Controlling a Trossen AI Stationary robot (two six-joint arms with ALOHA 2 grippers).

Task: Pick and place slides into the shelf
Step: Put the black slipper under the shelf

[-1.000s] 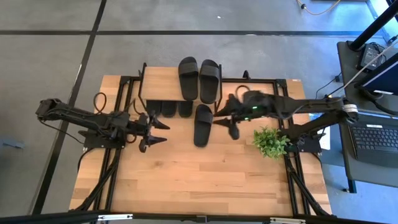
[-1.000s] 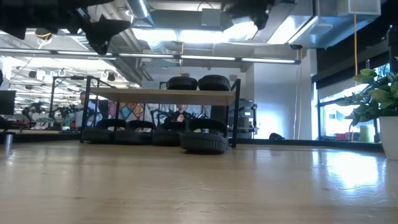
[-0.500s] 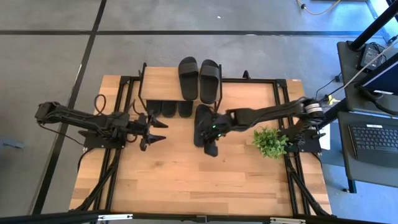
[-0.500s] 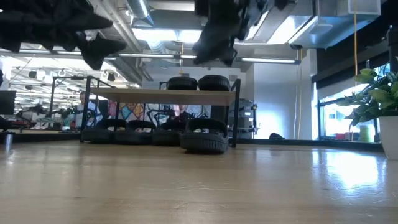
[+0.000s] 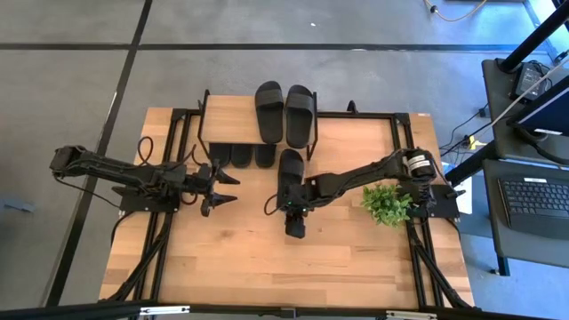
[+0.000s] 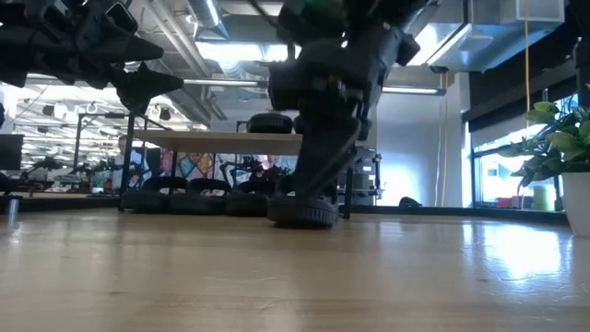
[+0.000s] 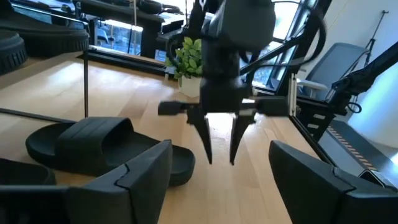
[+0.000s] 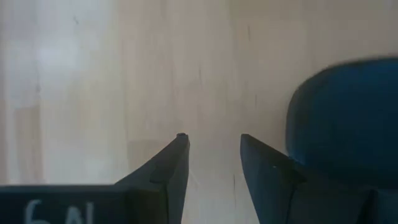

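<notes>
The shelf (image 5: pixel 233 116) stands at the table's far edge. Two black slides (image 5: pixel 269 108) (image 5: pixel 300 114) lie on its plank top, and three more (image 5: pixel 240 154) rest on the tier below. A sixth slide (image 5: pixel 290 172) lies flat on the table in front of the shelf. My right gripper (image 5: pixel 293 226) points steeply down, open, just off this slide's near end (image 8: pixel 339 118), its fingertips above bare wood; it also shows in the left wrist view (image 7: pixel 221 158). My left gripper (image 5: pixel 233 189) hovers open to the loose slide's left, pointing toward it (image 7: pixel 106 146).
A small potted plant (image 5: pixel 385 203) stands on the table's right side, next to the right arm's base. Black frame rails (image 5: pixel 169 222) run along both sides of the table. Bare wood (image 5: pixel 267 267) spreads across the near half. A laptop (image 5: pixel 538 197) sits off the table's right edge.
My right gripper has swung from beside the loose slide's right flank toward the table's left and near edge, turned to point down, and dropped low just off the slide's near end. The slide has stayed where it was.
</notes>
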